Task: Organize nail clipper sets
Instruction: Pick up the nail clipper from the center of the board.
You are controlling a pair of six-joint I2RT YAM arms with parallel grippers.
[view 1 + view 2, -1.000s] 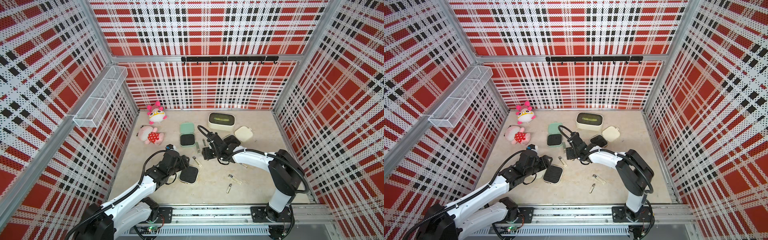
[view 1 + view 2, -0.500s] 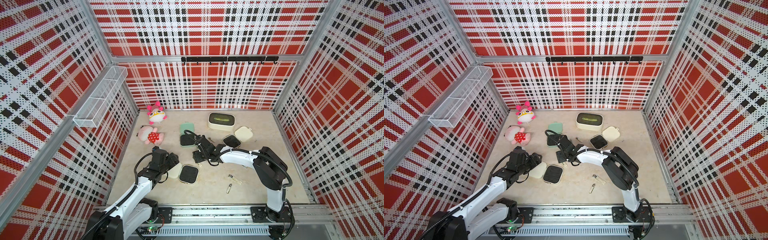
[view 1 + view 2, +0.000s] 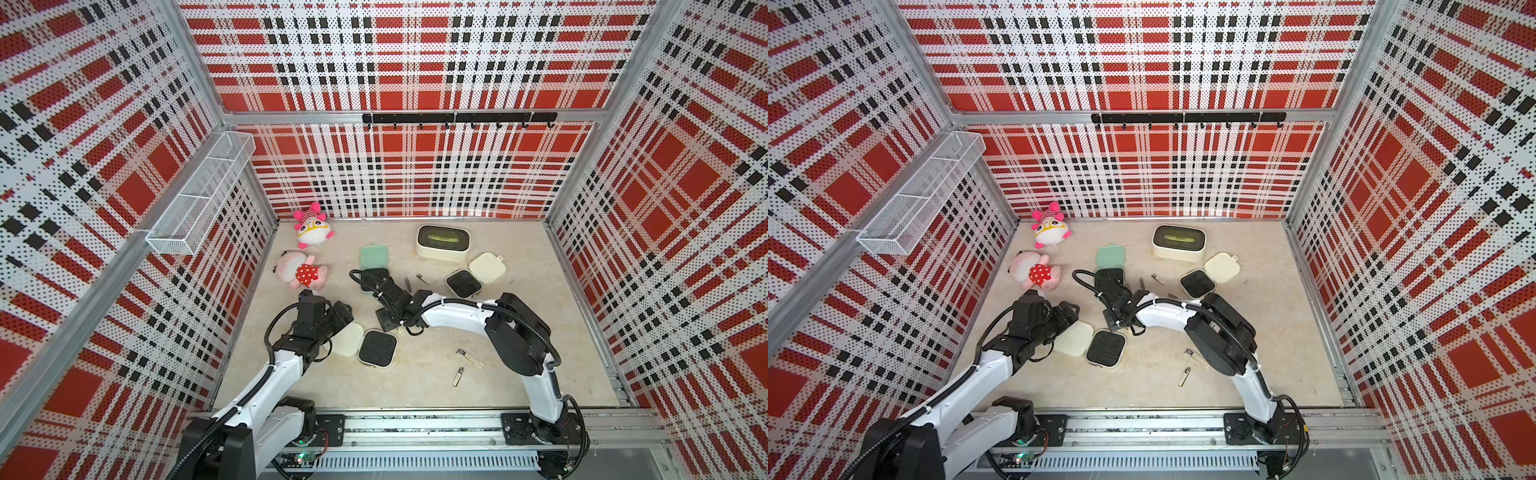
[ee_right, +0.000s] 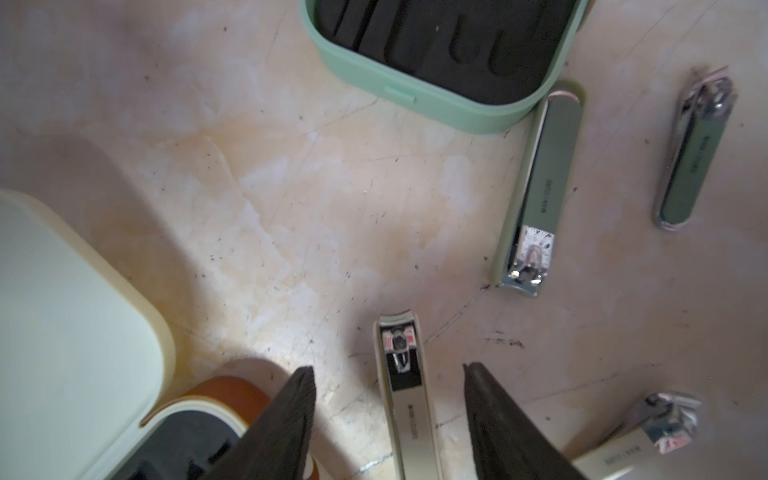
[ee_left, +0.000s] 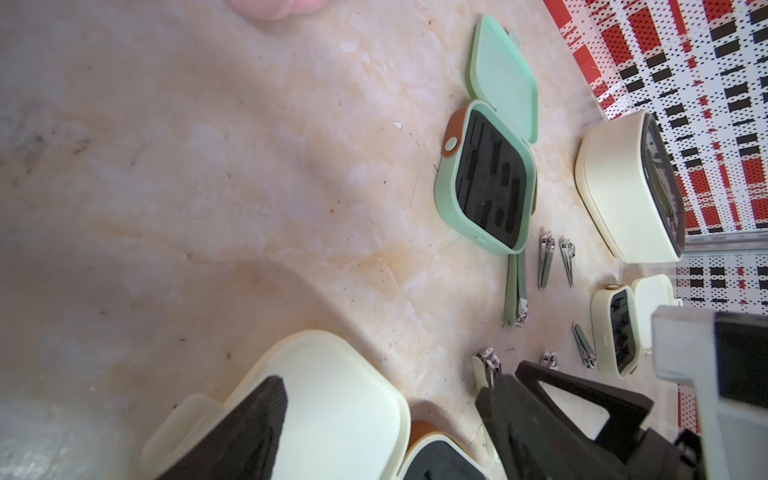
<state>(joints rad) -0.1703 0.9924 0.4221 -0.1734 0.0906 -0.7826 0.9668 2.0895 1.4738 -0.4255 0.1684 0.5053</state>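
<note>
Three nail clipper cases lie open on the floor: the mint one [image 3: 374,257], a cream one at the back right [image 3: 487,267] and a cream one near the front [image 3: 377,348]. My left gripper [image 3: 338,320] is open, its jaws held above and behind the front case's cream lid [image 5: 332,395]. My right gripper [image 3: 390,322] is open too, just behind that case. A cream-handled clipper [image 4: 405,374] lies on the floor between its fingers with a gap on each side. Green clippers [image 4: 540,187] lie by the mint base [image 4: 436,50]. Two more clippers [image 3: 469,358] lie at the front right.
A larger cream box with a dark window [image 3: 442,243] stands at the back. Two pink plush toys [image 3: 313,226] [image 3: 302,272] lie at the back left. A wire basket [image 3: 203,195] hangs on the left wall and a hook rail [image 3: 457,118] on the back wall.
My left gripper opened and drew back leftward, uncovering the front case's cream lid. My right gripper swung from the middle toward the front left, over a clipper, its jaws narrowing a little.
</note>
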